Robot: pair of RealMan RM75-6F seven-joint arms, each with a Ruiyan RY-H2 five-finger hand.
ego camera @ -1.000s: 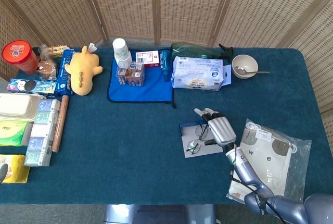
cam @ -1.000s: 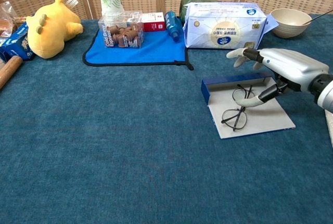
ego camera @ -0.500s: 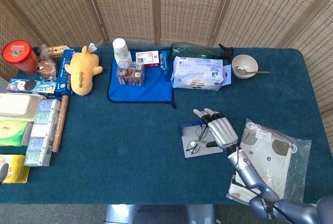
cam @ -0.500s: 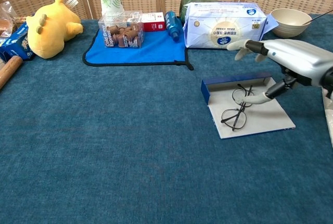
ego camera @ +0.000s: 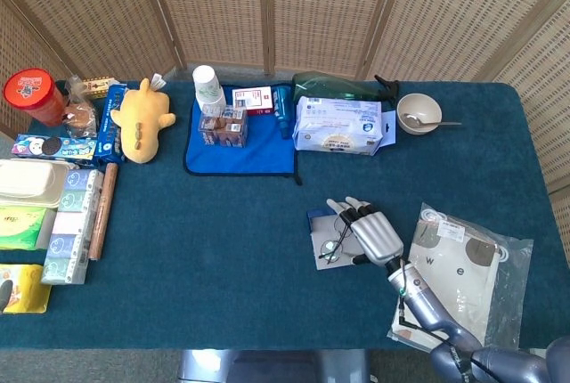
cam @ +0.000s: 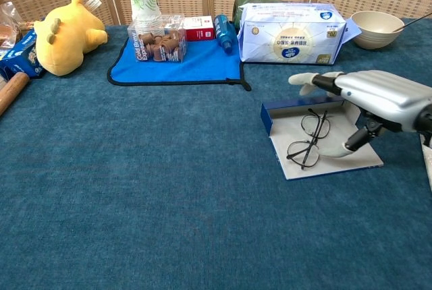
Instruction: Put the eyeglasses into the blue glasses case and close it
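Note:
The eyeglasses [cam: 308, 143] [ego camera: 331, 245] lie folded on the grey inner panel of the open blue glasses case [cam: 283, 107] [ego camera: 316, 219], just in front of its low blue wall. My right hand [cam: 378, 93] [ego camera: 374, 232] hovers over the right side of the case with its fingers spread and nothing in them. Its thumb curls low over the panel just right of the glasses; whether it touches them is unclear. A grey fingertip of my left hand [ego camera: 4, 293] shows at the left edge of the head view, over a yellow packet.
A clear bag [ego camera: 468, 267] lies right of the case. Behind it are a white wipes pack [cam: 291, 33], a bowl with a spoon [cam: 378, 28], and a blue mat [cam: 182, 61] with a paper cup and boxes. A yellow plush [cam: 64, 34] and snack boxes sit at the left.
My right hand has shifted nearer over the case. Its thumb has slid from the upper lens to the panel beside the glasses. The glasses have stayed put.

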